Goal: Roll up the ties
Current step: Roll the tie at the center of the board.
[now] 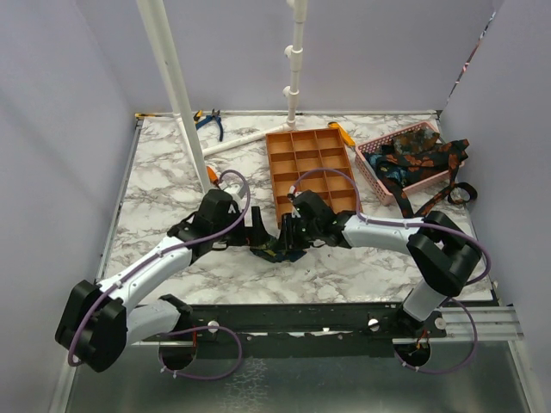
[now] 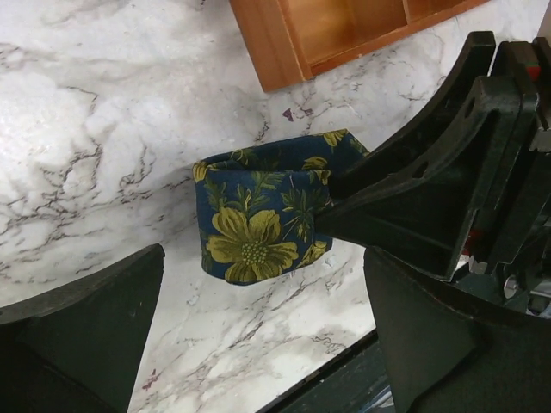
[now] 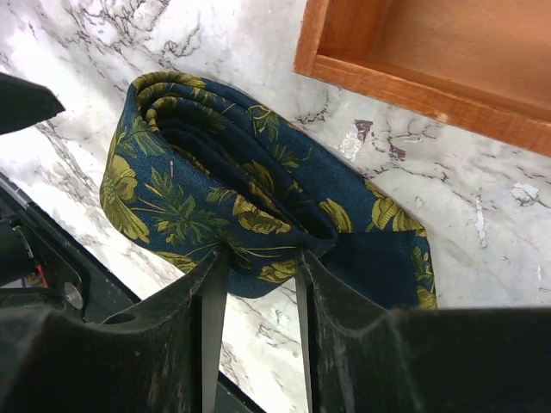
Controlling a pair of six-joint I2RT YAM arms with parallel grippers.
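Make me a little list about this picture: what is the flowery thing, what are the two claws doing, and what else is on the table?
rolled tie: navy with yellow flowers, coiled up, lying on the marble table
right gripper: closing on the rolled tie
left gripper: open, not touching the roll
orange tray: just behind the roll
pink basket: far right, with more ties heaped in it, not rolled

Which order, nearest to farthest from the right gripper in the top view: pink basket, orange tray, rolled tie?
1. the rolled tie, between the right gripper's closing fingers, near centre of the table.
2. the orange tray, just beyond the gripper, centre.
3. the pink basket, farther off at back right.
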